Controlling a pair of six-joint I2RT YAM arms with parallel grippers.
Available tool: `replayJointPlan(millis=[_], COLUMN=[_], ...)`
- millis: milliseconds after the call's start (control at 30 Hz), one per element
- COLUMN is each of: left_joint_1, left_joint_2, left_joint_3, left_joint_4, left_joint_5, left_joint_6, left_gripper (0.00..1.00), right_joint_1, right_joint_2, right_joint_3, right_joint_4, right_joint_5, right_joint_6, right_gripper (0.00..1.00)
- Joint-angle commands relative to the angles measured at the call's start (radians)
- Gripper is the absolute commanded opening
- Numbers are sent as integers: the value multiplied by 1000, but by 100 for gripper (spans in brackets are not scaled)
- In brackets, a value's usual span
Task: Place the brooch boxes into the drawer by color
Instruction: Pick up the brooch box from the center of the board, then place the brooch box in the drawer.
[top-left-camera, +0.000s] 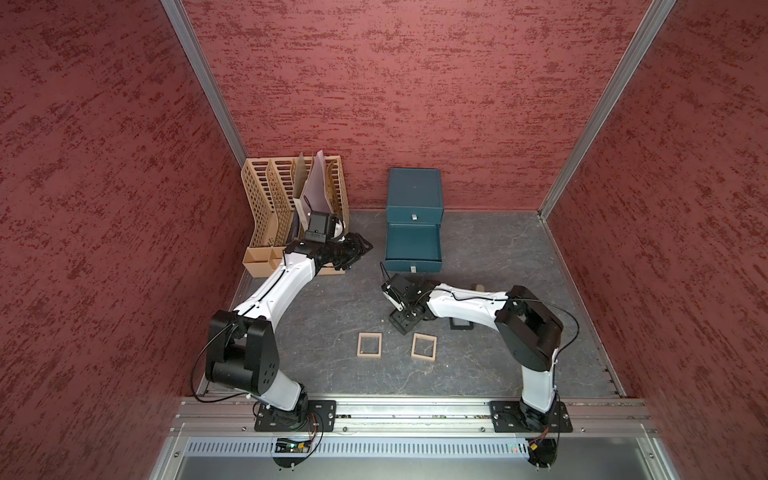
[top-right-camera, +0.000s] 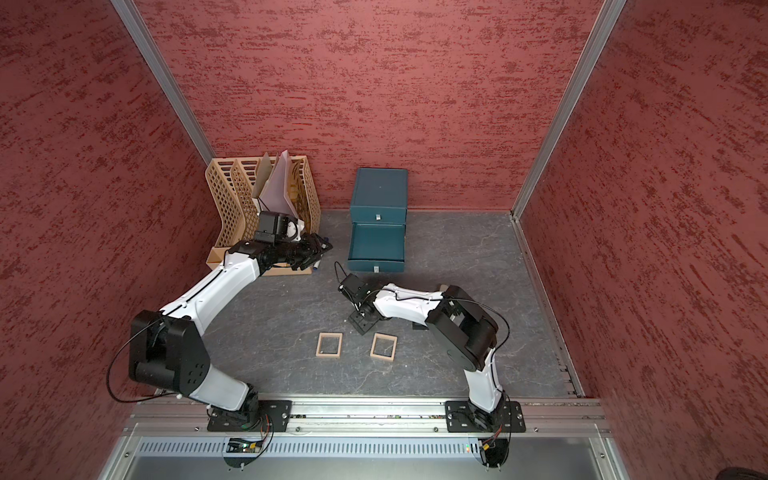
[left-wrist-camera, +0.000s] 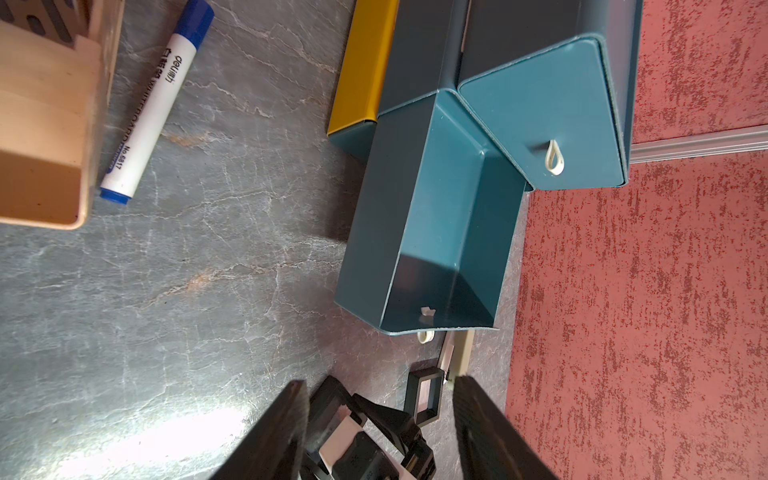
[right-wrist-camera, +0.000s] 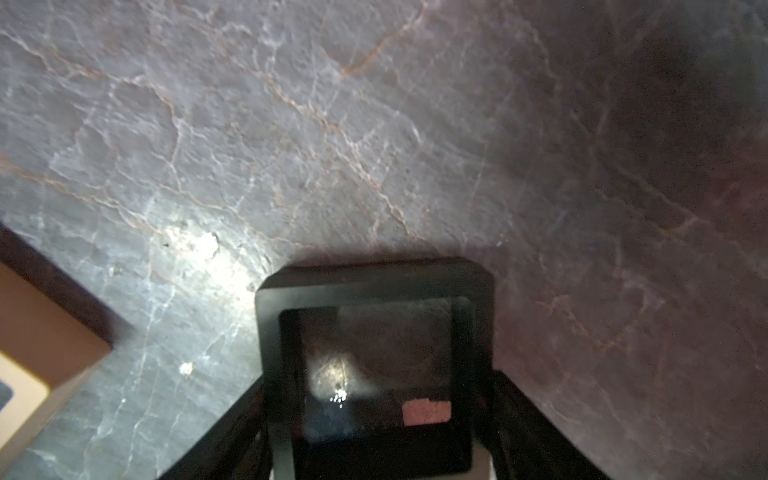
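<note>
The teal drawer (top-left-camera: 414, 195) stands at the back wall with one tray (top-left-camera: 412, 243) pulled out and empty. Two pinkish-beige brooch boxes (top-left-camera: 369, 345) (top-left-camera: 424, 346) lie flat near the front. My right gripper (top-left-camera: 405, 322) points down at a black brooch box (right-wrist-camera: 374, 282) on the table, with a finger against each side of it. A second black brooch box (top-left-camera: 461, 325) lies half under the right arm. My left gripper (top-left-camera: 365, 247) hangs open and empty beside the file rack, left of the open tray.
A tan slotted file rack (top-left-camera: 270, 199) with papers fills the back left corner. A white marker with a blue cap (left-wrist-camera: 153, 99) lies next to it. A slim beige bar (left-wrist-camera: 459, 353) lies on the table (top-left-camera: 324, 316) near the open tray's front.
</note>
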Motion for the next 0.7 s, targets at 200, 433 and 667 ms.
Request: replayJointPlan(millis=[200,433,667], left_joint_1=[-3,-10,-8], left_joint_2=[0,20,29], left_joint_3=[-14,-23,-54], left_joint_4=[23,57,124], left_joint_5=[9,24,58], left_joint_6=[12,-5,-44], left_gripper=[59,59,60], right_joint_1=[28,35,28], right_joint_2=[-58,-156,-138], right_joint_3=[70,179,437], right_joint_4=[-79,-238,-429], right_joint_5=[52,115,184], right_joint_6=[78,180,214], right_gripper=[67,62,60])
